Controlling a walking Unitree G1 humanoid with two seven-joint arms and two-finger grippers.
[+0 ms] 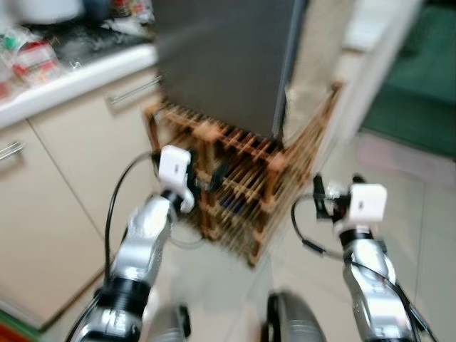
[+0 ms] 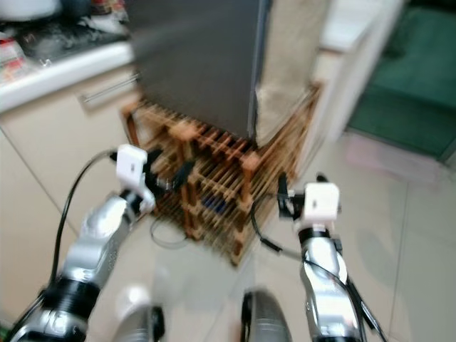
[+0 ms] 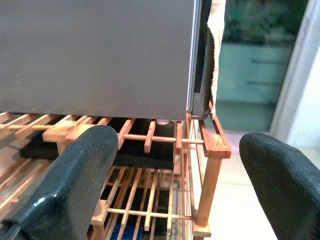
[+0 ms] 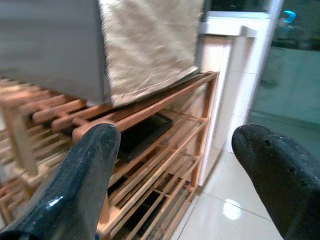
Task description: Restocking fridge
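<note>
Head views are pretty blurry. Far left there's a white kitchen counter (image 1: 64, 78) with cluttered packets on top and cream cabinet fronts (image 1: 85, 149) below. The left gripper (image 1: 206, 178) hangs in front of the slatted wooden rack (image 1: 242, 185), fingers (image 3: 65, 190) spread wide apart, holding nothing. The tall dark grey fridge (image 1: 221, 57) sits on top of that rack, door closed, with a beige cloth (image 4: 150, 45) hanging down its side. A flat black tray (image 4: 142, 132) lies on a rack shelf. The right gripper (image 1: 324, 199) hovers over the pale tiled floor (image 1: 420, 206) beside the rack's corner, fingers (image 4: 280, 165) also wide apart and empty.
</note>
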